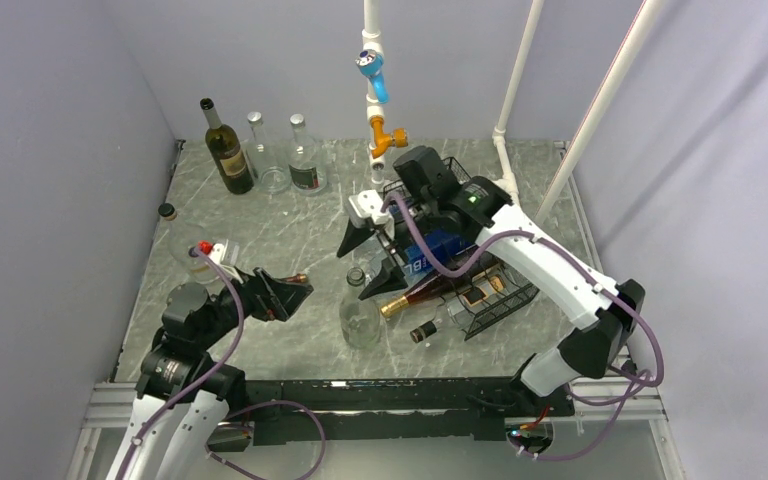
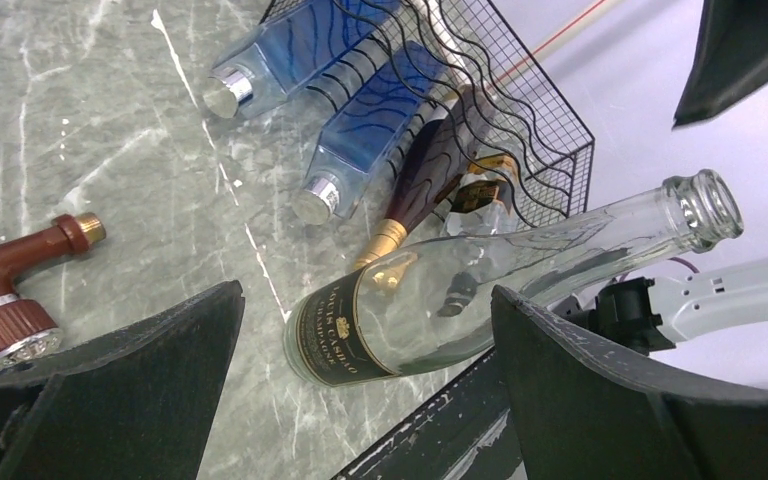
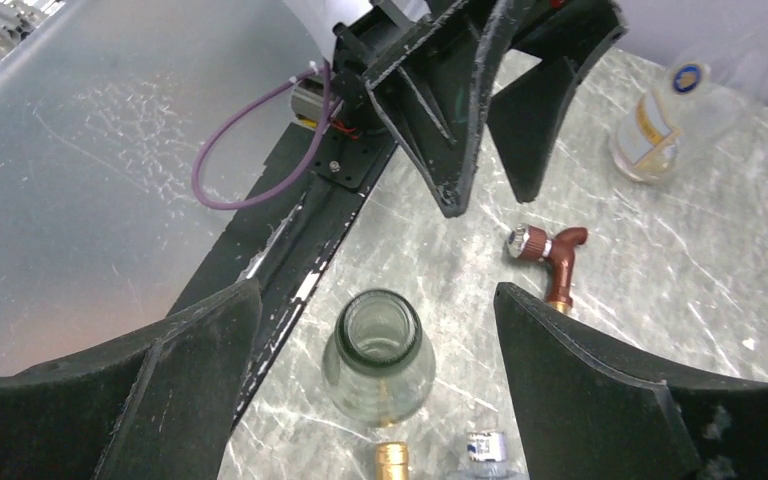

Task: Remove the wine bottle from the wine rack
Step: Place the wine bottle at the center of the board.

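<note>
A clear glass wine bottle (image 1: 359, 315) with a dark label stands upright on the table, just left of the black wire wine rack (image 1: 505, 300). My right gripper (image 1: 370, 255) hovers over its mouth (image 3: 378, 335), open, with both fingers well clear of the glass. Low at the left, my left gripper (image 1: 295, 293) is open and points at the bottle (image 2: 500, 270), holding nothing. The rack (image 2: 550, 130) holds blue bottles (image 2: 360, 140) and a dark bottle with a gold foil neck (image 1: 430, 292), all lying down.
A brown tap fitting (image 1: 298, 279) lies just ahead of the left fingers. Three bottles (image 1: 225, 150) stand at the back left, and a clear black-capped bottle stands at the left. A white pipe frame (image 1: 375, 80) rises behind the rack. The black-capped neck of a clear bottle (image 1: 425, 330) sticks out at the front of the rack.
</note>
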### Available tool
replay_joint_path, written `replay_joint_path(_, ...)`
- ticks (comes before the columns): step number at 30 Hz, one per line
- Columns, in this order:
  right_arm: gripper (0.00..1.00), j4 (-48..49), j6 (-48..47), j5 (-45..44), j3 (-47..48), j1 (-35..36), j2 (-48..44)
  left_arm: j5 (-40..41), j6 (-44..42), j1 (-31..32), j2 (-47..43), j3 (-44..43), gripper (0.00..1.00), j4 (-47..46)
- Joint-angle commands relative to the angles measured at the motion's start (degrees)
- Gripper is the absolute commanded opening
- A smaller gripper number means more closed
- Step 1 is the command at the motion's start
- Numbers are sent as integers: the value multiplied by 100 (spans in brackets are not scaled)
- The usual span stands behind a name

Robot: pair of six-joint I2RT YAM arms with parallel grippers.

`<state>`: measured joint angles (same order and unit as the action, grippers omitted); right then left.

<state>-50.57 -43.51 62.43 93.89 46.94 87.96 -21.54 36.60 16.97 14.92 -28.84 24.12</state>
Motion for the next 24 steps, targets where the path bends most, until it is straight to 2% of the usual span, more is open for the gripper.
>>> replay_joint_path(1, 90, -28, -82, 512, 107, -341, -393, -413, -151, 8, 142, -186, 99, -407)
replay_joint_path(13, 96, 307, -375, 1265, -1266, -1514, -1084, -1004, -225, 21, 353, -456, 99, -634)
replay_joint_path(19, 98, 1131, -15, 1388, -2299, -2049, -1345, -1208, -338, 64, 494, -759, 99, -689)
replay_joint_path(24, 99, 1773, 375, 1461, -2803, -2325, -1406, -1407, -475, 161, 658, -1006, 99, -923)
